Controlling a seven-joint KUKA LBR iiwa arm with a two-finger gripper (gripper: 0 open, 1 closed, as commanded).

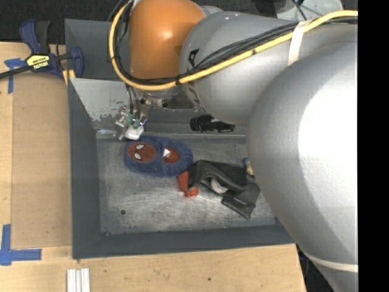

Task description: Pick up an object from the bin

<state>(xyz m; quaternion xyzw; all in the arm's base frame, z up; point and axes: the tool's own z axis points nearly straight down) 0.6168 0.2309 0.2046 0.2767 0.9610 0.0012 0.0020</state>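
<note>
Now, thing: blue plush toy (159,157), seemingly soft and light; pinch a thick edge.
gripper (134,125): beside its far-left end; opening cannot be told.

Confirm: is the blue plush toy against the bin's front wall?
No, the blue plush toy lies near the back, just by the tool, with bare floor of the bin in front of it.

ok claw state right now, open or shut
claw: cannot be told; it hangs at the far left edge of the blue fuzzy thing
</note>
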